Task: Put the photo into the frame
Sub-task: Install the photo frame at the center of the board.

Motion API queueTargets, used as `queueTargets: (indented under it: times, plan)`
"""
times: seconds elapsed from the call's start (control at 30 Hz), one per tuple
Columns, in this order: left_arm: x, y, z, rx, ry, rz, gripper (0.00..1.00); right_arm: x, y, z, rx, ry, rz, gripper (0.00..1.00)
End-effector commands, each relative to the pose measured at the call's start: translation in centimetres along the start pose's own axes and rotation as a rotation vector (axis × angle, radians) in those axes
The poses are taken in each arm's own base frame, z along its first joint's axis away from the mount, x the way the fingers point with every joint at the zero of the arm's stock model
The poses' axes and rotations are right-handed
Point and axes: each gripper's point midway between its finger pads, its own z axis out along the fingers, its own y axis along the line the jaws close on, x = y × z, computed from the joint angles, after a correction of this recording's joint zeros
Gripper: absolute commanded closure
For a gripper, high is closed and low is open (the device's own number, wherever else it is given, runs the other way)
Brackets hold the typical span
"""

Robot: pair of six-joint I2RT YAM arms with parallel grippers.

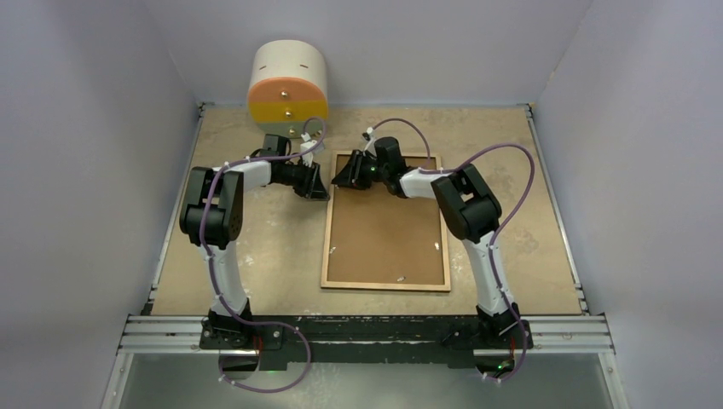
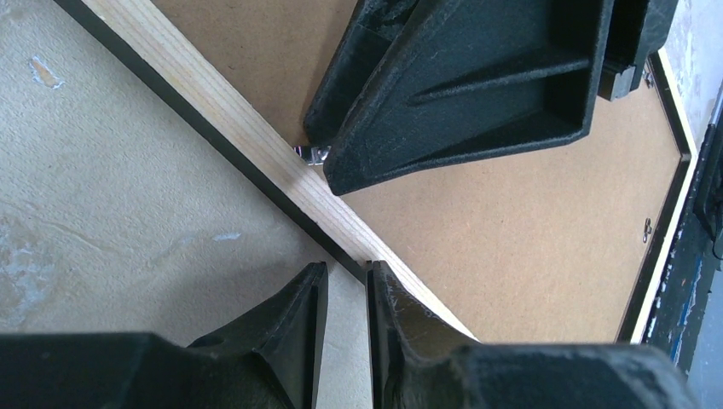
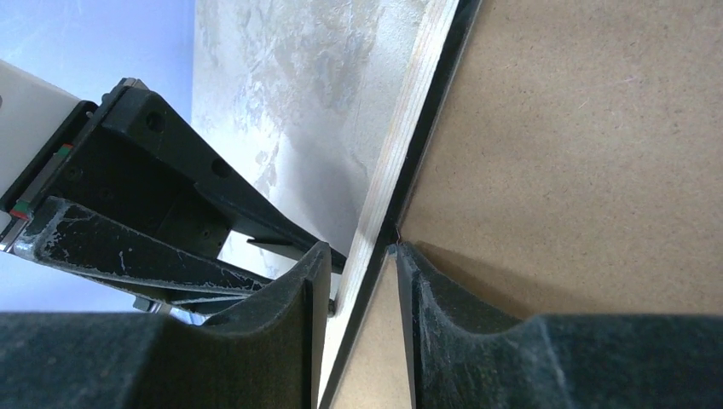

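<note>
Pale lilac-grey walls [image 1: 85, 170] boxed the scuffed tan table [image 1: 256, 247] on three sides. White, orange and yellow drum [image 1: 288, 83] sat at its far edge, metal rail [image 1: 567, 332] along the near one.

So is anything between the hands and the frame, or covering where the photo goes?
Nothing there: left hand and right hand straddle the rim of the frame. The brown backing board fills its back. No photo visible.
</note>
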Motion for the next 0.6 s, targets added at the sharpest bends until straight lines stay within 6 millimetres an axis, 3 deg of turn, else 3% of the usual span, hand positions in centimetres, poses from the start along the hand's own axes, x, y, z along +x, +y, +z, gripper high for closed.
queueTargets:
  times: [0.0,0.37,0.47,0.57]
  plan:
    - [1.4,0.5,0.4,-0.028,0.034,0.023,0.75,2.9,-0.4,0.6,-0.019,0.129,-0.007,0.63]
    - [1.4,0.4,0.3,-0.027,0.035,0.022,0.76,3.3,-0.4,0.8,-0.048,0.188,-0.039,0.66]
    - [1.3,0.4,0.2,-0.028,0.035,0.024,0.76,2.3,-0.1,0.7,-0.043,0.168,-0.070,0.64]
    - [1.1,0.1,-0.1,-0.027,0.038,0.027,0.76,-0.2,0.1,-0.1,-0.028,0.127,-0.086,0.60]
